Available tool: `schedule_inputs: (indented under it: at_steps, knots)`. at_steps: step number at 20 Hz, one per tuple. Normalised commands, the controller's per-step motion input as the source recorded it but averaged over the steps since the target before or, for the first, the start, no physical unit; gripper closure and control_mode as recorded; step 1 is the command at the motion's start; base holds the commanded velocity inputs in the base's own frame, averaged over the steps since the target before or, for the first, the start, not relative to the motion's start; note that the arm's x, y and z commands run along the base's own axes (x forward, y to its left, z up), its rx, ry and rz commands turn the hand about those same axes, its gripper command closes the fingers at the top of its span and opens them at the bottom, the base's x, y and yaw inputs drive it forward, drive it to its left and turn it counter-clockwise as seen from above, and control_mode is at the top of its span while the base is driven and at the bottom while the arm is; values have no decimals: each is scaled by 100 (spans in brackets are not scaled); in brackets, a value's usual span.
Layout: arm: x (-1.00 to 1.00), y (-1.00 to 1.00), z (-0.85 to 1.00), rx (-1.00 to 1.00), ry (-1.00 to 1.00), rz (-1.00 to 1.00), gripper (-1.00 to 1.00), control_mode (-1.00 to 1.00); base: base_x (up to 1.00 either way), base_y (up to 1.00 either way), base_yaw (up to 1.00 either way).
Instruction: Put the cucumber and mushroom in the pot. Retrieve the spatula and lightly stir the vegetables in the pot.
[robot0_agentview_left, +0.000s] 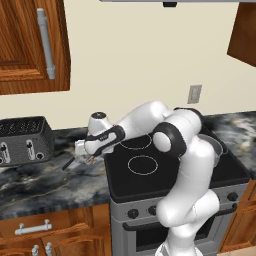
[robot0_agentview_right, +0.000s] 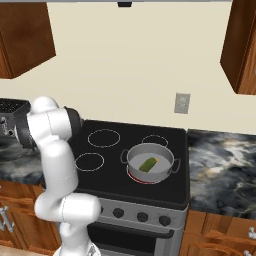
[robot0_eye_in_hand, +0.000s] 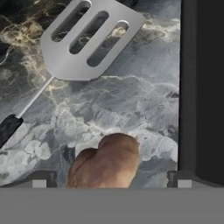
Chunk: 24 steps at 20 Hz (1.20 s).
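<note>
Jaws spread wide over the mushroom (robot0_eye_in_hand: 106, 159) on the counter (robot0_eye_in_hand: 131, 100) left of the stove (robot0_agentview_right: 150, 150), spatula (robot0_eye_in_hand: 83, 39) just beyond it, cucumber (robot0_agentview_right: 149, 164) in the pot (robot0_agentview_right: 134, 159).

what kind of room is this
A home kitchen, rendered: a black stove with a pot on it, a toaster on the marble counter, and wooden cabinets.
</note>
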Motion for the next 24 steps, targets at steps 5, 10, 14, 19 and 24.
schedule_inputs:
  at_steps: [5, 10, 14, 19, 24]
  knots:
    - [12, 0, -2, 0, 1, -1, -100, -100, 0, 0, 0]
    - [7, 3, -2, 0, 2, 0, -100, -100, 0, 0, 0]
    - [-2, 0, 0, 0, 2, 0, -100, -100, 0, 0, 0]
    - [-11, 1, 0, 0, 0, 0, -100, -100, 0, 0, 0]
    - [-16, 2, -1, 0, 0, 0, -100, -100, 0, 0, 0]
